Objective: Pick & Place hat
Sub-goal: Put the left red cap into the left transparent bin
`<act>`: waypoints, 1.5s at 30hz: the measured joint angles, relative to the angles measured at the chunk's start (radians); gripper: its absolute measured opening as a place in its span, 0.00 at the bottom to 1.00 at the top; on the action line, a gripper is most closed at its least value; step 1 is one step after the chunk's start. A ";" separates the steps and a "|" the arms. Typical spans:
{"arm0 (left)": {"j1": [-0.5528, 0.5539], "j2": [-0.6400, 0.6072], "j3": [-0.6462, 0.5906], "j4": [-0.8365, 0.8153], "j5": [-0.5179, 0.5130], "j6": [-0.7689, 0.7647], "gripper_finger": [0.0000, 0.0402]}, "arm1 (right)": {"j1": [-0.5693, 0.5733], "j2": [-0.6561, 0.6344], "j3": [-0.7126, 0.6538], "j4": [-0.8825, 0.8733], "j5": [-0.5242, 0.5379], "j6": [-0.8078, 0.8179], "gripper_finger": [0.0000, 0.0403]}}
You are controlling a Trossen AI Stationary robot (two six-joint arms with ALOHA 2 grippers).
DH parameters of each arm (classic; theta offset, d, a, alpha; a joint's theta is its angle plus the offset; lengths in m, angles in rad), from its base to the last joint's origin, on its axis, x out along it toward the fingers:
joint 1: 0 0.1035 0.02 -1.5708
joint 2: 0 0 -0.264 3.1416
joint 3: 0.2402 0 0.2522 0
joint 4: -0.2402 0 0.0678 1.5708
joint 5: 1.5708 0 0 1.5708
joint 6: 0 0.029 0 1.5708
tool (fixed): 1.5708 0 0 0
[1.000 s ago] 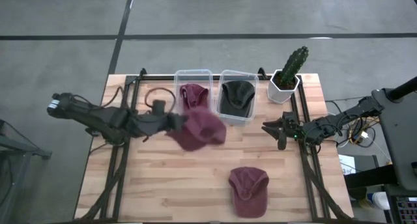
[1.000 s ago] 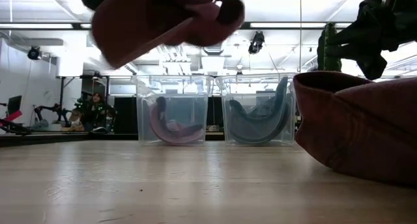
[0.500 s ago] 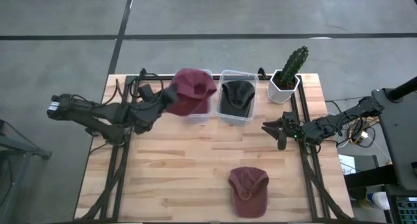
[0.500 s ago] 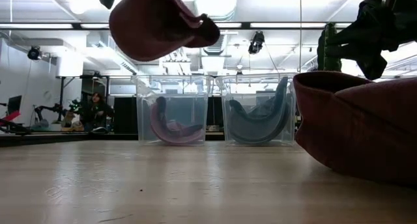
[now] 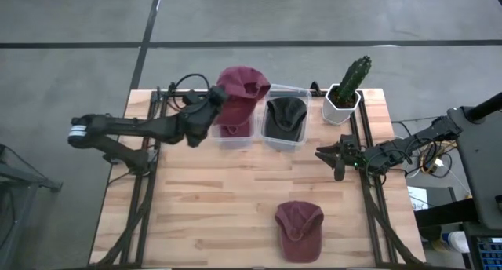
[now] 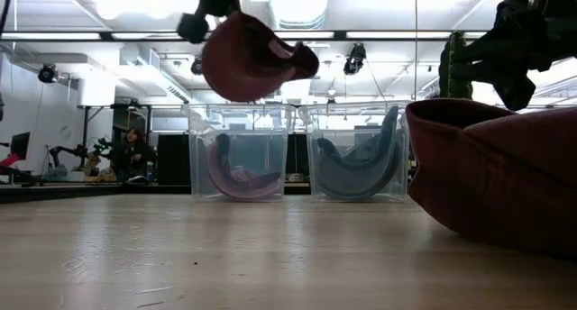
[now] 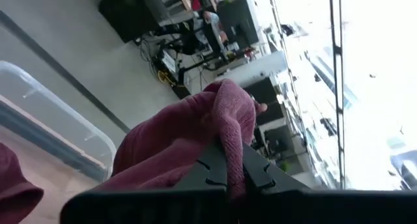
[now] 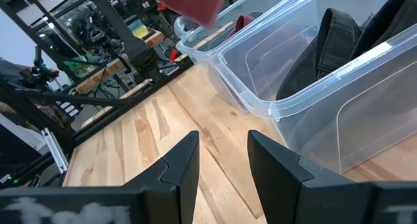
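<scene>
My left gripper (image 5: 209,110) is shut on a maroon cap (image 5: 238,91) held in the air over the left clear bin (image 5: 233,135); the cap (image 6: 250,58) also shows high in the low view. Inside that bin another maroon cap (image 6: 236,173) lies. A dark cap (image 5: 284,115) sits in the right clear bin (image 5: 285,142). A third maroon cap (image 5: 299,228) rests crown up on the table near its front edge. My right gripper (image 5: 333,157) hovers open near the table's right edge. My left gripper pinches a bunched fold of the maroon cap's cloth (image 7: 229,129) between its two fingers (image 7: 212,173). It comes at it from the table's left. The cap is lifted clear above the left bin, its crown hanging on the far side of the fingers.
A potted cactus (image 5: 347,88) stands at the far right corner next to the right bin. Black cables (image 5: 169,105) lie on the table's far left part. Bare wood lies between the bins and the near cap.
My left gripper has carried the maroon cap up and toward the far edge, from over the table's middle to above the left bin. The cap has turned about as it went, staying in the hold. The right arm has kept still.
</scene>
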 joint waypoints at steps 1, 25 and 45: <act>0.010 0.018 0.000 0.014 0.000 -0.011 0.00 | 0.000 0.000 0.000 -0.001 0.000 0.000 0.31; 0.064 0.123 -0.062 -0.014 -0.009 -0.218 0.00 | 0.000 0.000 -0.002 -0.080 -0.001 0.083 0.30; 0.063 0.122 -0.078 -0.038 0.026 -0.153 0.07 | 0.000 -0.001 0.007 -0.078 0.000 0.098 0.30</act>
